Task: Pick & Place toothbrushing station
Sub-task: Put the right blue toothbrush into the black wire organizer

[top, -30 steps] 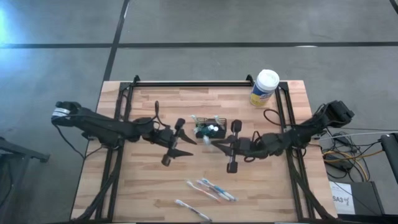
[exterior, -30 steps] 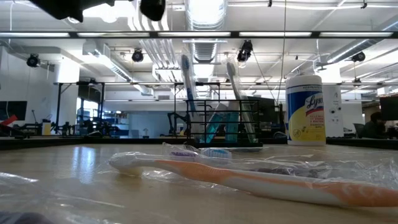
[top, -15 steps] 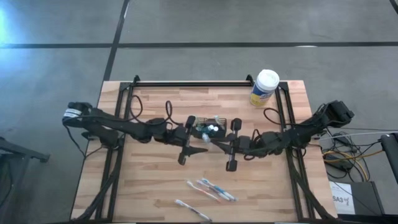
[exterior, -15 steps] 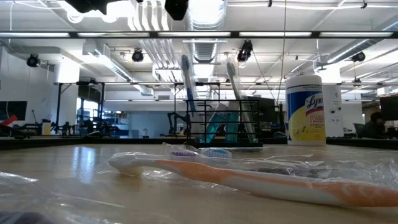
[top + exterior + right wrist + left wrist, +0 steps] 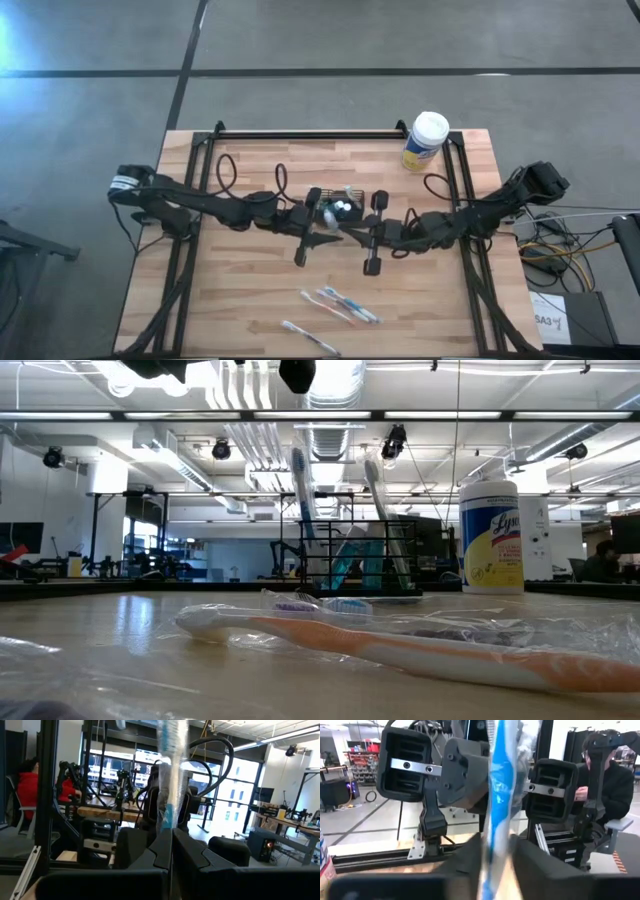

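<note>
We see a wooden table (image 5: 240, 300) carrying two dark arms that meet near its middle. Between their tips stands the toothbrushing station (image 5: 342, 207), a small black mesh caddy, with packaged toothbrushes standing upright in it; in the low view it (image 5: 360, 560) sits at the far side, brush handles rising above its rim.

The left gripper (image 5: 318, 216) sits just at the caddy's left edge. Its wrist view shows its fingers (image 5: 470, 862) closing around a blue toothbrush (image 5: 499, 805) in clear wrapping, which stands upright between them, the pads close to the wrapper on both sides.

The right gripper (image 5: 348, 228) lies at the caddy's near-right corner, facing the left one. Its fingers (image 5: 192, 852) are pressed together around the foot of a wrapped toothbrush (image 5: 170, 785) that rises straight up from the seam between them.

A white-lidded canister (image 5: 425, 142) with a yellow label stands well beyond the right gripper, at the table's far right corner.

Several more wrapped toothbrushes (image 5: 338, 305) lie flat on the near part of the table, well apart from both grippers; the low view shows an orange-handled one (image 5: 420, 650) closest.

In the room behind, a seated person (image 5: 612, 785) in dark clothing shows past the left gripper.
</note>
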Action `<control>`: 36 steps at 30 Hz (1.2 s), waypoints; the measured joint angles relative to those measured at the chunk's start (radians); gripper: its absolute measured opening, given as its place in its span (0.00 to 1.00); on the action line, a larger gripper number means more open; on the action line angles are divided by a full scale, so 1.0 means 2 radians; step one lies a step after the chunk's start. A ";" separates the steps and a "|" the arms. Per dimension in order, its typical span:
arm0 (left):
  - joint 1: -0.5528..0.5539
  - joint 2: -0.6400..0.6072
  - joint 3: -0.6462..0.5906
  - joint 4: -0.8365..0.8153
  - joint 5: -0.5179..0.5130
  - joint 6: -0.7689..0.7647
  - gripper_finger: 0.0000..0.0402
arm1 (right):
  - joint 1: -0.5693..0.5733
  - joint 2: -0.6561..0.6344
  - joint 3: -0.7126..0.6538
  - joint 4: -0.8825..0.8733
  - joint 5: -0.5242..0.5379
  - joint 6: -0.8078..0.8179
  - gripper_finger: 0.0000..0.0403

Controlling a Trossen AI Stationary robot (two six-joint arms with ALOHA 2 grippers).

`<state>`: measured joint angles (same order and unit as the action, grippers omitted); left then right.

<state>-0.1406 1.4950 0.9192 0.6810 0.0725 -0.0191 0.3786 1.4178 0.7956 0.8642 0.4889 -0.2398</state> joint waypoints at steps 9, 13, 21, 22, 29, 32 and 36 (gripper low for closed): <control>0.000 -0.010 0.006 -0.035 -0.002 0.024 0.06 | 0.007 -0.002 0.000 0.000 0.000 0.000 0.02; -0.001 -0.024 0.007 -0.095 -0.024 0.040 0.06 | 0.018 -0.012 0.000 -0.004 0.002 0.009 0.05; -0.010 -0.045 0.007 -0.142 -0.060 0.064 0.06 | 0.018 -0.039 0.025 -0.112 0.006 0.092 0.29; -0.010 -0.045 0.007 -0.143 -0.061 0.065 0.06 | 0.017 -0.039 0.035 -0.127 0.006 0.098 0.32; -0.010 -0.043 0.007 -0.144 -0.074 0.067 0.06 | -0.001 -0.006 0.126 -0.227 0.005 0.115 0.47; -0.010 -0.043 0.007 -0.143 -0.074 0.071 0.06 | -0.007 0.016 0.160 -0.276 0.005 0.130 0.48; -0.012 -0.043 0.006 -0.149 -0.074 0.071 0.06 | -0.009 0.038 0.190 -0.292 0.004 0.131 0.47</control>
<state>-0.1650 1.4097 0.9316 0.3826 -0.0755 0.1238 0.3614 1.4947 1.1763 0.2811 0.4969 0.0230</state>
